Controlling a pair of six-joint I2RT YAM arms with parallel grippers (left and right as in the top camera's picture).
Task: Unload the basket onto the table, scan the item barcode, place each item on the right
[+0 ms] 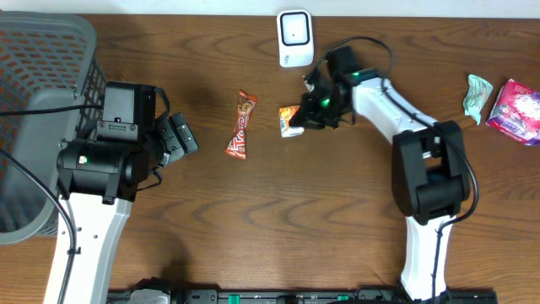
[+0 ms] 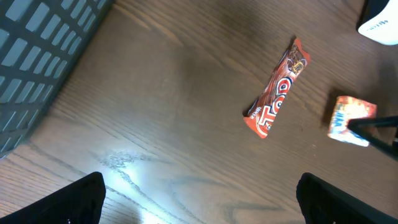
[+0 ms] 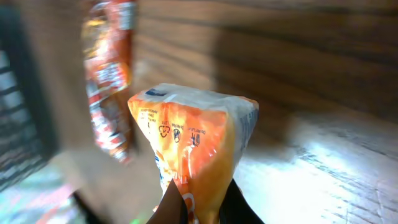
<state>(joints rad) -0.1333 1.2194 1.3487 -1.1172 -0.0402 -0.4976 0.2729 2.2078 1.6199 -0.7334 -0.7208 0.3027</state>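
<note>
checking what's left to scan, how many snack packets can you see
4. A red bar at the table's centre; a small orange packet pinched in the right fingers; a green packet and a pink packet at the right edge. The grey basket could hide more.

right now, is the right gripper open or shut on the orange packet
Shut on it: in the wrist view the right gripper pinches the orange packet by its lower edge between both fingertips.

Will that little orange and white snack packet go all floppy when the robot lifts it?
Probably a bit floppy: the small orange-and-white plastic packet looks creased and puckered where the right gripper pinches it. It seems light, since it is small and puffy. Its shiny film may be slippery, so it could slide out.
</note>
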